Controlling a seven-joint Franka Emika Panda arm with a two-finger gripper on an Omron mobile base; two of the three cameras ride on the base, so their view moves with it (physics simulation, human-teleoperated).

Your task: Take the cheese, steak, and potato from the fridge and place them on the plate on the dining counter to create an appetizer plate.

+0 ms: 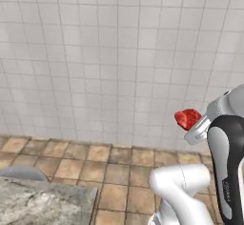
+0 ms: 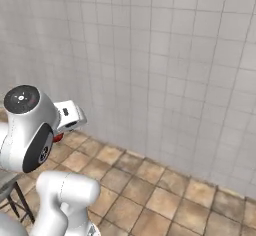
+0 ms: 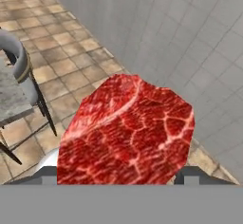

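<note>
Red steak (image 3: 127,133) sits clamped in my gripper (image 3: 118,173), jaws spread wide around it, above the tiled floor (image 1: 119,171).

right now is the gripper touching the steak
Touching. In the hand view the steak sits right between the gripper fingers, carried in mid-air above the floor; the left base view shows it held at the arm's end, nothing else supporting it.

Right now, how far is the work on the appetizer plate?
In hand: the gripper holds the steak, carried in the air above the tiled floor. A corner of the dining counter is in sight. Left: setting the steak on the plate. Cheese and potato cannot be judged here.
</note>
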